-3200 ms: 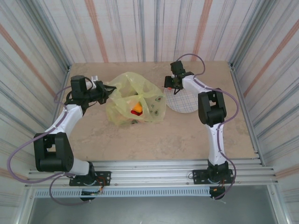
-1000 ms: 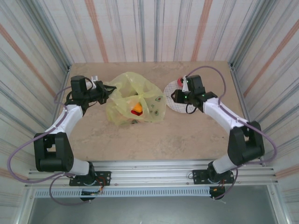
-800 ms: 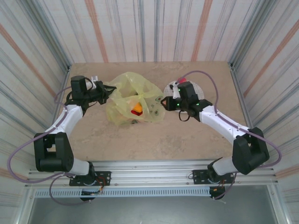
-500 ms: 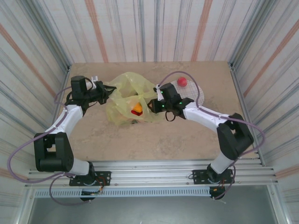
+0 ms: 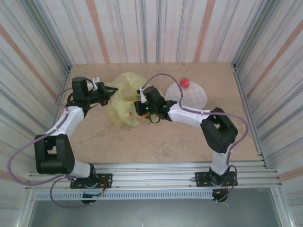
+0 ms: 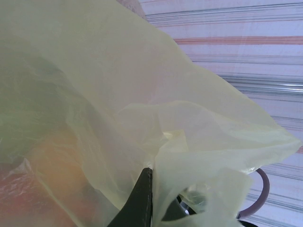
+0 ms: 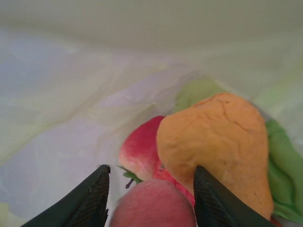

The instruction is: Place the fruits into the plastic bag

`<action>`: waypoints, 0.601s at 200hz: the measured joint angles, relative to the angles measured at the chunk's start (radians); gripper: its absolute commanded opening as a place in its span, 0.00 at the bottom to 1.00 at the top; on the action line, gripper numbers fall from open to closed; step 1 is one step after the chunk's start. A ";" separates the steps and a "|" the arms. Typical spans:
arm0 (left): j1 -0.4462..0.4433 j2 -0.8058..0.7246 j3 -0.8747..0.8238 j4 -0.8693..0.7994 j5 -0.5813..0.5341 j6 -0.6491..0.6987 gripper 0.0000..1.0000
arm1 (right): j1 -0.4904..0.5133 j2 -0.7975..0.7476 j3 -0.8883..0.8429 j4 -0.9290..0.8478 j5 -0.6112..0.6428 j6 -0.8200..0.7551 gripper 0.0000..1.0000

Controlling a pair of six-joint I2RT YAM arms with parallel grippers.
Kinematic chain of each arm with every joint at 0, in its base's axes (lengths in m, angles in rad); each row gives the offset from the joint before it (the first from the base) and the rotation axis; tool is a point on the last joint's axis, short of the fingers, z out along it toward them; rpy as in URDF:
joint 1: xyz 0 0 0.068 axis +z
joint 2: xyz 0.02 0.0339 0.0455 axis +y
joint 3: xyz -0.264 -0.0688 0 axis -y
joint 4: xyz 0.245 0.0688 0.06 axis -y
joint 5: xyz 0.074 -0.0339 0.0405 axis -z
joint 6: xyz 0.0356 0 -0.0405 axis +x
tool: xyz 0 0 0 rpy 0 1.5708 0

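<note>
Links [image 5: 68, 118]: white tubes on both arms.
Joints [image 5: 53, 153]: bulky black housings.
Cables [image 5: 10, 161]: thin grey-purple loops running from each base.
Bases [image 5: 90, 182]: black, bolted plates.
Fingers [image 7: 90, 201]: black, tapered, matte.

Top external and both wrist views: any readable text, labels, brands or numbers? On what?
None can be read.
plastic bag: plain translucent yellow where it shows, no legible print.
plate: thin grid lines, no letters or digits.
Striped walls and the arms: no label large or sharp enough to read.
</note>
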 measured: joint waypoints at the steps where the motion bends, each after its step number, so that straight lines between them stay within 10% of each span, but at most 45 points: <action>1: 0.000 0.000 0.000 0.000 0.000 0.000 0.00 | 0.000 0.001 0.001 0.001 0.000 0.000 0.54; 120: 0.000 0.000 0.000 0.000 0.000 0.000 0.00 | -0.047 -0.113 -0.068 -0.021 -0.014 -0.011 0.59</action>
